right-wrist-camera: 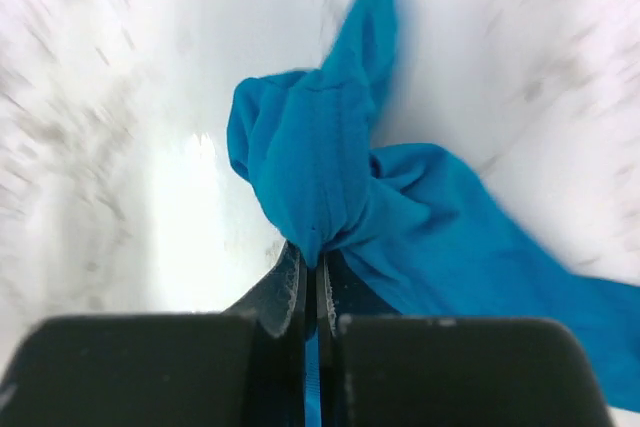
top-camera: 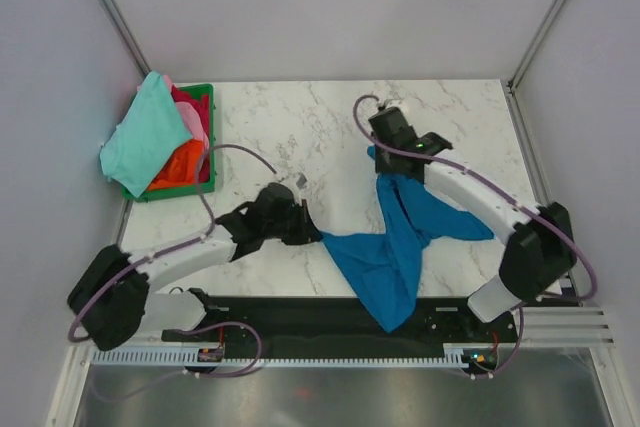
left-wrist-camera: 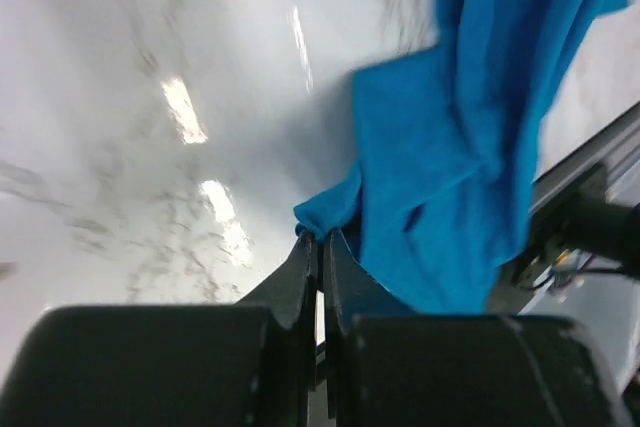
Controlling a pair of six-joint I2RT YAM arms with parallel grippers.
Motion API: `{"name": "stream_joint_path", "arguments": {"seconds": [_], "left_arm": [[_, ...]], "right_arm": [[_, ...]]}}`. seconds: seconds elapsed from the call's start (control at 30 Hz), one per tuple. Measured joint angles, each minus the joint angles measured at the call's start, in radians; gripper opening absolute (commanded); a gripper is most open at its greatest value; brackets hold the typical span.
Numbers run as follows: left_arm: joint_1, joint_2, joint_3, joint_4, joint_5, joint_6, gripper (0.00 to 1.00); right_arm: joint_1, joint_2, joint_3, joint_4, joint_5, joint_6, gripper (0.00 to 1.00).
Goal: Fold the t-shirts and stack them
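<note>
Marble table (top-camera: 300,137) blurred; left claw (left-wrist-camera: 320,240), right claw (right-wrist-camera: 314,263) pinch blue t-shirt (top-camera: 385,257), seemingly by corners.

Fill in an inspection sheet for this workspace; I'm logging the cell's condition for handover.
Surface: white marble-pattern table, no stains seen.
Job's things: blue t-shirt bunched between both hands, reaching the near edge; mint-green t-shirt, pink t-shirt and orange-red t-shirt piled in green basket, far left.
Clutter: nothing seen.
Hands: left hand shut on the blue t-shirt's corner; right hand shut on a bunched fold.
Cables: purple cables loop along both arms.
Surroundings: plain walls, metal frame posts.
</note>
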Motion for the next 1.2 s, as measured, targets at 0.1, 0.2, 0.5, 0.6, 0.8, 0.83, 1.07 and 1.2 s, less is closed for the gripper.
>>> {"name": "stream_joint_path", "arguments": {"seconds": [0.1, 0.2, 0.5, 0.6, 0.8, 0.83, 1.07, 1.2], "left_arm": [[0.137, -0.183, 0.074, -0.142, -0.015, 0.055, 0.02], [0.281, -0.325, 0.184, -0.254, -0.045, 0.118, 0.02], [0.393, -0.336, 0.236, -0.447, -0.050, 0.243, 0.02], [0.395, -0.310, 0.211, -0.520, -0.021, 0.266, 0.02], [0.395, -0.306, 0.225, -0.584, 0.053, 0.333, 0.02], [0.395, -0.306, 0.232, -0.592, 0.057, 0.352, 0.02], [0.395, -0.308, 0.245, -0.610, 0.048, 0.414, 0.02], [0.395, -0.282, 0.245, -0.613, 0.053, 0.430, 0.02]], "right_arm": [[-0.064, -0.178, 0.071, -0.019, 0.048, -0.039, 0.00], [-0.119, -0.427, 0.072, -0.013, 0.151, -0.050, 0.07], [-0.114, -0.858, -0.673, 0.051, 0.146, 0.294, 0.98], [-0.110, -0.880, -0.862, -0.020, 0.069, 0.364, 0.98], [-0.110, -0.887, -0.720, -0.030, 0.069, 0.362, 0.98], [-0.110, -0.875, -0.680, -0.013, 0.074, 0.351, 0.98], [-0.108, -0.658, -0.519, 0.150, -0.028, 0.221, 0.98], [-0.072, -0.280, -0.279, 0.196, -0.099, 0.123, 0.98]]}}
